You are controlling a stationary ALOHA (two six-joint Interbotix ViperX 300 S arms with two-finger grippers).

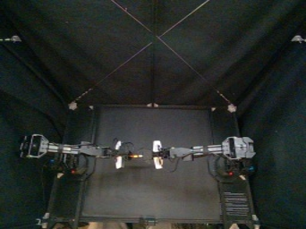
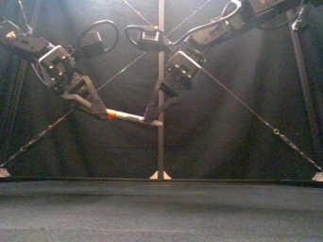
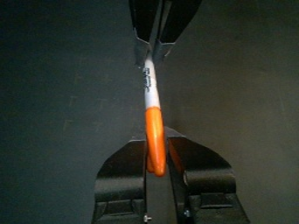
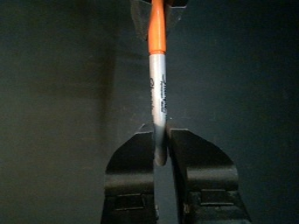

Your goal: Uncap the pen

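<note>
Where the top view looks down, the pen [image 1: 139, 158] is seen held in the air above the bench [image 1: 143, 201], spanned between the left end effector [image 1: 121, 155] and the right end effector [image 1: 157, 155].

Front view: the pen [image 2: 127, 116] is carried well clear of the bench, tilted slightly lower at the right arm's end.

Left wrist view: the orange cap end [image 3: 151, 122] is clamped between the left jaws.

Right wrist view: the grey barrel [image 4: 158, 87] is pinched between the right jaws.

The pen is judged light, stiff and smooth, so slip along its axis is the risk. Hold is best kept firm on cap and barrel, and a straight pull apart is called for.
</note>
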